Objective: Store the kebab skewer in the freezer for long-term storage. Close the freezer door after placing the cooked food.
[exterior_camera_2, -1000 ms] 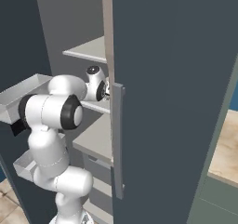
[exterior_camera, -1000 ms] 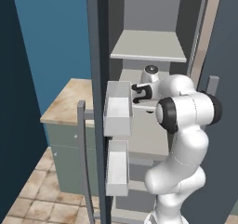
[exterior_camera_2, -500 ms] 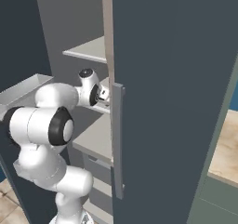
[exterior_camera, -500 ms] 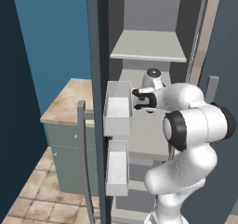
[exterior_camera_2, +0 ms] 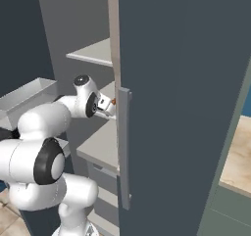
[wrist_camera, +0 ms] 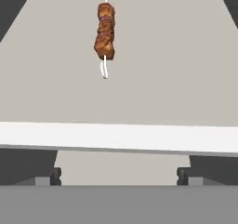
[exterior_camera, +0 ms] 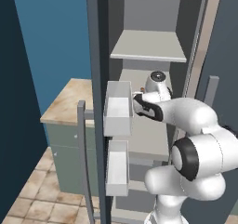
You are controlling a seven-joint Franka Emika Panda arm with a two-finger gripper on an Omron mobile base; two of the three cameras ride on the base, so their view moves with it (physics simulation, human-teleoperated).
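Left base view. Freezer (exterior_camera: 153, 46), tall, slate-grey, standing open; grey inner shelves, the upper shelf (exterior_camera: 148, 46) bare. Freezer door (exterior_camera: 95, 79) swung out at left, seen edge-on, carrying two clear-white bins (exterior_camera: 117, 109) one above the other and a grey bar handle (exterior_camera: 82, 158). White arm (exterior_camera: 186, 125) reaching in at middle-shelf height; gripper (exterior_camera: 137, 102) just beside the upper bin, spread of fingers not readable here. Tan stone counter (exterior_camera: 65, 104) on pale green cabinets behind the door; blue wall (exterior_camera: 51, 32); beige tiled floor (exterior_camera: 42, 204).

Right base view. Plain slate-grey door (exterior_camera_2: 181, 107) with bar handle (exterior_camera_2: 123, 147) across the foreground. Wrist reaching past its edge over the middle shelf (exterior_camera_2: 100, 144). Second tan counter (exterior_camera_2: 238, 156) at far right.

Hand view. Kebab skewer (wrist_camera: 105, 32) lying flat on the pale grey shelf surface, well ahead, reddish-brown chunks on a thin white stick, free of any grip. Shelf's white front edge (wrist_camera: 119, 137) crossing below it. Dark fingertips (wrist_camera: 55, 175) wide apart at the two lower corners, clamped on nothing.
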